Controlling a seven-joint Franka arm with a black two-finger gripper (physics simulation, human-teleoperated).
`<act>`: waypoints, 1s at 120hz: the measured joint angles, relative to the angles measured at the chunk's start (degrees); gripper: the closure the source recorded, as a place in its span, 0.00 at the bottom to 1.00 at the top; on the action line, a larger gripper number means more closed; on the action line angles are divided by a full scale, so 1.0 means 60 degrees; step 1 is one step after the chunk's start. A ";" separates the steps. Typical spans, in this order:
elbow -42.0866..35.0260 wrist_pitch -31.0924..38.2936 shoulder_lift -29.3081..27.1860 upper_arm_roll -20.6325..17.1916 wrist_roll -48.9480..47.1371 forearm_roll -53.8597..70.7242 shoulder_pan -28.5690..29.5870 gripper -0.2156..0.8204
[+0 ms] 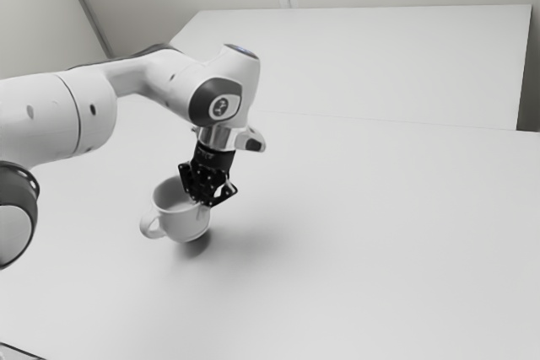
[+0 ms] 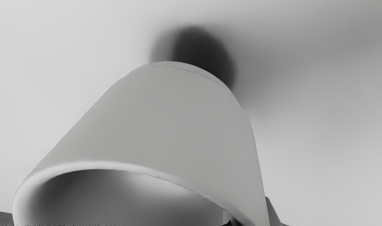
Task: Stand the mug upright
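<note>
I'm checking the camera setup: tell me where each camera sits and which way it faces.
Exterior view: at the arm's side, looking down across the table; the arm comes in from this view's left, its tool at the rim of the mug.
Wrist view: on the arm's hand, facing the mug's side and the table beyond; fingertips show along the bottom edge.
Shared: mug, table, dark shadow, part of the tool.

The mug point(image 1: 184, 222) looks like smooth, softly glossy ceramic; the bench point(image 1: 371, 233) looks smooth and matt.
</note>
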 joint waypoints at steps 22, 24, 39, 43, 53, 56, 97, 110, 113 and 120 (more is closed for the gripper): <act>-0.0001 0.0470 0.0223 -0.0074 -0.0512 -0.0094 0.0009 0.93; -0.0010 0.0565 0.0234 -0.0078 -0.0553 -0.0098 0.0009 0.93; -0.0076 0.1283 0.0273 -0.0082 -0.0830 -0.0109 0.0003 0.94; -0.0081 0.1458 0.0307 -0.0085 -0.0896 -0.0111 0.0005 0.95; -0.0097 0.1897 0.0396 -0.0089 -0.1047 -0.0134 0.0005 0.95; -0.0101 0.2021 0.0407 -0.0089 -0.1090 -0.0157 0.0004 0.95; -0.0131 0.3032 0.0554 -0.0134 -0.1558 -0.0469 0.0005 0.96; -0.0173 0.3174 0.0557 -0.0138 -0.1684 -0.0597 0.0006 0.96; -0.0181 0.3197 0.0558 -0.0142 -0.1717 -0.0620 0.0005 0.95; -0.0200 0.3240 0.0550 -0.0143 -0.1791 -0.0715 0.0003 0.90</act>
